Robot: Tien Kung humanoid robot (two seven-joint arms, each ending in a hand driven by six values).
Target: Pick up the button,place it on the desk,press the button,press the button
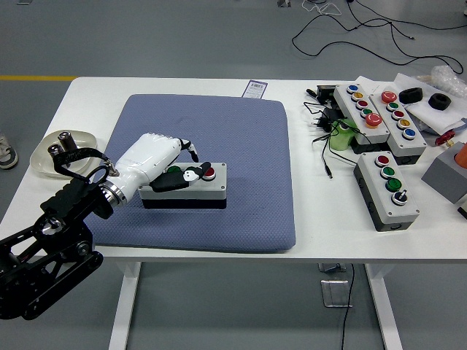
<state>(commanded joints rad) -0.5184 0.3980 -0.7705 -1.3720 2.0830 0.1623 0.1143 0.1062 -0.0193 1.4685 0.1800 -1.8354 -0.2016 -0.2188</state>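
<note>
A grey button box [213,192] with a black base lies on the blue-grey mat [241,131], left of the table's middle. Its red button [209,173] shows at the right end. My left hand [184,162], white with black fingertips, moves just above the box's left part. The fingers are curled and the thumb [191,174] is over the green buttons, its tip next to the red one. The hand covers the box's left buttons. It grasps nothing.
At the right stand several other button boxes [387,191] [363,113] [398,120], a green object [340,135] among black cables, black rings [411,95] and a grey block [446,175]. A clear bowl [49,149] sits at the table's left edge.
</note>
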